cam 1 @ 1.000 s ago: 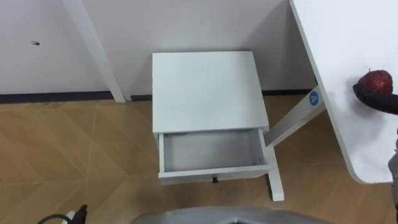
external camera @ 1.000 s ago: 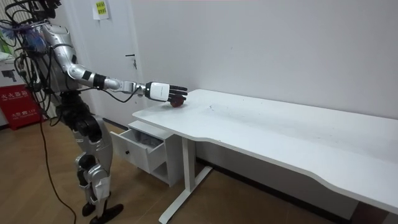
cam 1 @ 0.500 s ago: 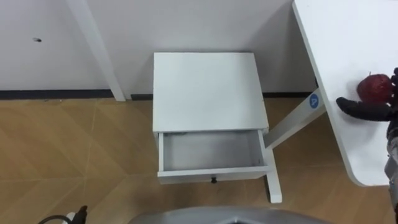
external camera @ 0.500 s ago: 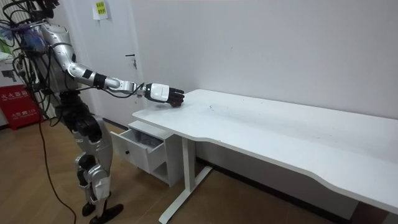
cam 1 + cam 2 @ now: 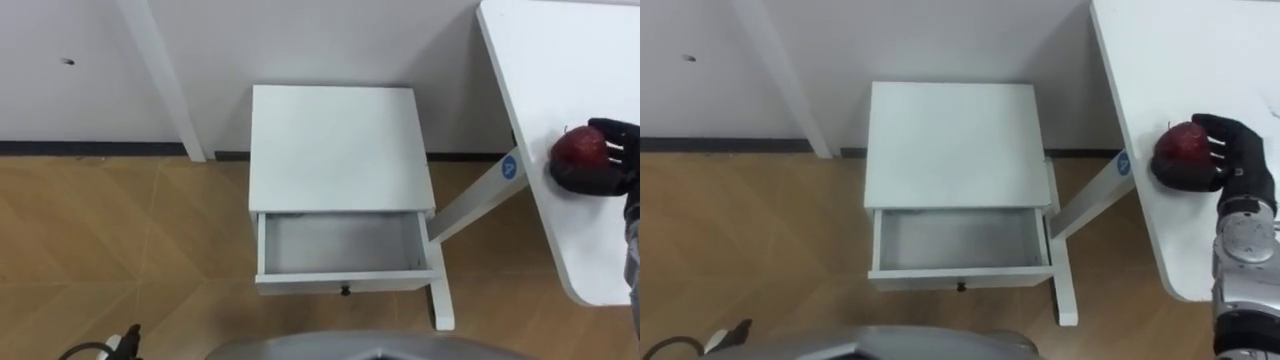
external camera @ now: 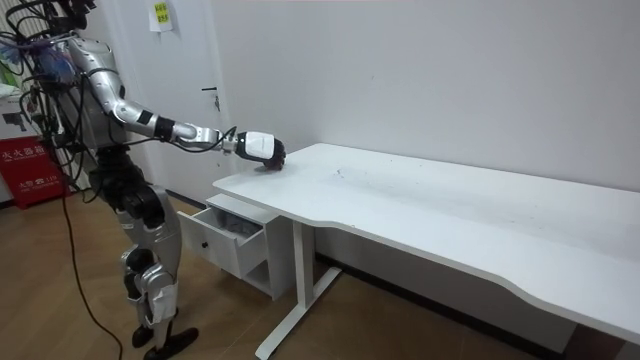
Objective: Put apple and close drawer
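A red apple (image 5: pixel 574 146) lies on the white table (image 5: pixel 560 60), close to the edge nearest the cabinet. My right hand (image 5: pixel 604 176) reaches in from the right, its dark fingers curled round the apple (image 5: pixel 1181 146). In the room view I stand beside the cabinet with my right hand (image 6: pixel 262 147) stretched out over the table's corner. The white cabinet (image 5: pixel 340 145) stands against the wall; its drawer (image 5: pixel 340 245) is pulled out and bare inside. My left hand (image 5: pixel 126 342) shows at the lower left edge.
A slanted white table leg (image 5: pixel 470 195) runs down right beside the drawer's right corner. A white post (image 5: pixel 165 80) stands at the wall left of the cabinet. Wooden floor lies around the cabinet.
My right hand is closing its fingers round the apple and has drawn it a little along the table toward the cabinet side. The drawer has stayed open.
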`<state>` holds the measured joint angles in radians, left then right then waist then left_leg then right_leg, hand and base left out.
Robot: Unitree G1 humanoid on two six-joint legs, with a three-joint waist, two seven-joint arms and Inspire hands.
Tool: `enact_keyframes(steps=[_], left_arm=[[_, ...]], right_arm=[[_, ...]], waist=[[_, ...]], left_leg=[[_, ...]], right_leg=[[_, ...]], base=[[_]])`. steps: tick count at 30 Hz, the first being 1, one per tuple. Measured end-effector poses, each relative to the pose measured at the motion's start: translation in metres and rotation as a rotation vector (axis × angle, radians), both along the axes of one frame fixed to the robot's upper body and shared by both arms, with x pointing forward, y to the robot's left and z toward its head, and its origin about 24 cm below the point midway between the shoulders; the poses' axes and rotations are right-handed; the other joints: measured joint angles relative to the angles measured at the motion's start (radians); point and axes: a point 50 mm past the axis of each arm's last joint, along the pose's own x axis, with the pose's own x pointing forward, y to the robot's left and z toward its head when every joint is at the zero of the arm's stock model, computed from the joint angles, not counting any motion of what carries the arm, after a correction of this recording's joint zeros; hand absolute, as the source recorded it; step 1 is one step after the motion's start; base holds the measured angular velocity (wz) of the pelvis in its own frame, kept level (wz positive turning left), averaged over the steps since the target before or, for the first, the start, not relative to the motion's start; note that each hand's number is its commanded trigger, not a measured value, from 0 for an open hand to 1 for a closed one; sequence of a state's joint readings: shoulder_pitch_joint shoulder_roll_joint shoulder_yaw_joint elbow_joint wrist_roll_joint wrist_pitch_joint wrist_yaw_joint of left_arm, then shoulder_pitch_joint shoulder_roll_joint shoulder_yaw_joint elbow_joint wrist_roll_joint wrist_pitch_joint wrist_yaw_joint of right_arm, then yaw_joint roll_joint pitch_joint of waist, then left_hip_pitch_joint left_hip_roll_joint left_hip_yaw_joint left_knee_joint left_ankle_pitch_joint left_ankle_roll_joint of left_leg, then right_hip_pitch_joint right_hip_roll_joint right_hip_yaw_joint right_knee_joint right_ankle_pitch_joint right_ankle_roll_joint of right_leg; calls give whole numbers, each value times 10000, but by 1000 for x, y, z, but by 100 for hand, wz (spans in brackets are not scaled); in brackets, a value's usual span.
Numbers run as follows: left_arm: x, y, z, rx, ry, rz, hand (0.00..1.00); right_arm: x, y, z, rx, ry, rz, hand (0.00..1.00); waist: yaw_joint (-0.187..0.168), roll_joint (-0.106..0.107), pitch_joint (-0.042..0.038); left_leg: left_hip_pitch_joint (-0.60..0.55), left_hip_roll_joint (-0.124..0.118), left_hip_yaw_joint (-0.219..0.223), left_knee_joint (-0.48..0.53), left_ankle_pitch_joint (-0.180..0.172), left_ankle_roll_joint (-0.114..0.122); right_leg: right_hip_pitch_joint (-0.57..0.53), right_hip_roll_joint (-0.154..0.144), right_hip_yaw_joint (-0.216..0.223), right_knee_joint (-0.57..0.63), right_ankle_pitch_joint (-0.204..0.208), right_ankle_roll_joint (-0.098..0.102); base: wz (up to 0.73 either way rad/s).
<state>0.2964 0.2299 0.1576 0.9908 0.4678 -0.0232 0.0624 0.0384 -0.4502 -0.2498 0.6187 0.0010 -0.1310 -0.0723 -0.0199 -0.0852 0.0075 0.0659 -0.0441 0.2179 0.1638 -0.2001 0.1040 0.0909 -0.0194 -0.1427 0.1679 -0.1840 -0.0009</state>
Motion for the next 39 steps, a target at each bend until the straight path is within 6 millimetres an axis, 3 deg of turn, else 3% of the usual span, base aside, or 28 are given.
enact_keyframes(steps=[7, 16, 22, 24, 30, 36, 39], left_arm=[[1, 5, 2, 132, -18, -49, 0], [11, 5, 3, 125, -228, -183, 0], [16, 2, 2, 81, -291, -430, 0], [19, -1, 1, 18, -283, -691, 0], [25, -9, -1, -31, -332, -1217, 0], [27, -14, -2, -125, -294, -1485, 0], [31, -17, -3, -156, -292, -1703, 0]], right_arm=[[6, 7, -1, -148, 140, 432, 100], [29, 23, 12, -679, -279, 1466, 100], [46, 59, 29, -1532, -674, 3684, 100], [51, 73, 32, -1561, -862, 4312, 100], [55, 109, 25, -1630, -576, 5992, 100], [54, 134, 26, -1778, -692, 7052, 100], [52, 145, 20, -1873, -453, 7451, 100]], waist=[[42, 10, 6], [98, 10, 11], [301, 42, 12], [514, 38, -3], [897, 29, 2], [1020, 162, -58], [1046, 221, -26]], left_leg=[[-1, -7, -13, 6, 0, 0], [-20, -5, -28, 4, 1, 0], [-41, -9, -58, 0, 0, 0], [-24, -8, -91, -2, 0, 0], [-111, -17, -146, 23, 0, 1], [-173, -39, -319, 64, 2, 3], [-181, -46, -380, 125, 2, 3]], right_leg=[[10, -6, -25, -1, 0, 0], [-12, -12, -138, 12, -1, 0], [-13, -3, -24, -12, 0, 0], [4, -2, -2, -6, 0, 0], [-37, -22, -130, -2, 1, 0], [40, -40, -295, -11, 0, 1], [113, -52, -381, -49, 0, 1]], base=[[0], [0], [1], [4], [3], [10], [6]])
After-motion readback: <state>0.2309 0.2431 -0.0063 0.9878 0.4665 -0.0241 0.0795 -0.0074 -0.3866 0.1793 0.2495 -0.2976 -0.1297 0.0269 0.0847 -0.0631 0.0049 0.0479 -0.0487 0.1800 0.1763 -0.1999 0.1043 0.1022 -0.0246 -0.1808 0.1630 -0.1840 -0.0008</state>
